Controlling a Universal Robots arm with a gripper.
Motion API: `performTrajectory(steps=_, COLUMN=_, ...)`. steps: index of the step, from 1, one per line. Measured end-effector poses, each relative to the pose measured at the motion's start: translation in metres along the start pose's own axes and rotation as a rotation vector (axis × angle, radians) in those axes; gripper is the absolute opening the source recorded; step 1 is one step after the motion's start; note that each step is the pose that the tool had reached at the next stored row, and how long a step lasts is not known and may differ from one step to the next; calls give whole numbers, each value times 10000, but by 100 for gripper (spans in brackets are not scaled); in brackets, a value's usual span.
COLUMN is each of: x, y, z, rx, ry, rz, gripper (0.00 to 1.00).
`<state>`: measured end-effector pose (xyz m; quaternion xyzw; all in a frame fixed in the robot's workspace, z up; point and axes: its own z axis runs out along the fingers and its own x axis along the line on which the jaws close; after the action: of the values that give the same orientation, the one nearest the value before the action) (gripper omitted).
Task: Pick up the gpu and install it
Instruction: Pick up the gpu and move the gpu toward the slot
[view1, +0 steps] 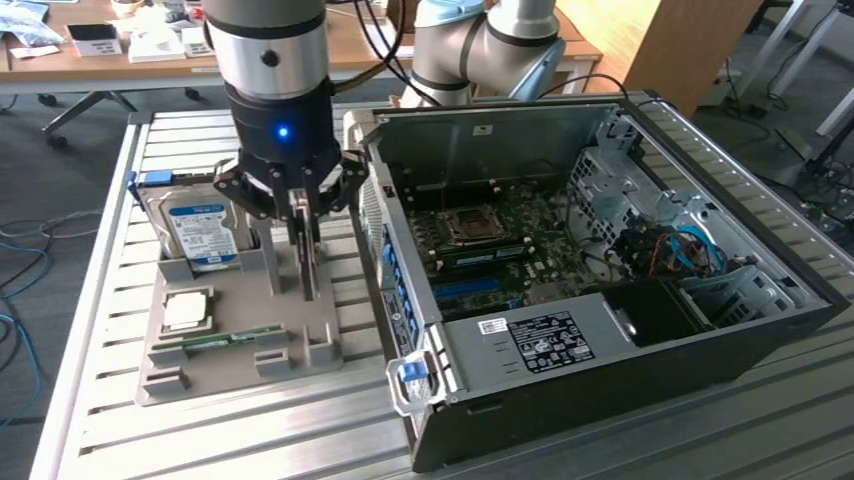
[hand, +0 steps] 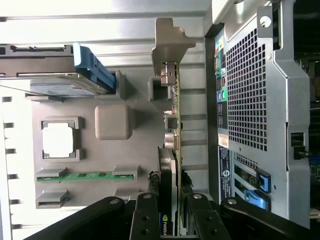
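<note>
Looking down the wrist, I've got the gripper (hand: 169, 199) fingers (hand: 146, 216) pinching the gpu (hand: 173, 125) by its flat faces, card on edge, long axis alongside the case (hand: 255, 90).

I see the gpu (hand: 175, 100) edge-on, its gripped end cut off at the picture's edge between the gripper (hand: 170, 182) fingers — its fan face hidden from me, hard drive (hand: 50, 80) clipped by the frame, label on the case (view1: 627, 385) too small to read.

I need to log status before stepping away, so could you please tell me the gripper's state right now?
Gripper: closed on the graphics card, which hangs on edge clear of the gray holder.
</note>
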<state>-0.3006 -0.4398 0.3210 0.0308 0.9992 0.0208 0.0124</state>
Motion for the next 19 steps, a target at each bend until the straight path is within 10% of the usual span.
performTrajectory(steps=19, x=-10, y=19, z=-439, rx=0, ry=0, rz=1, gripper=27)
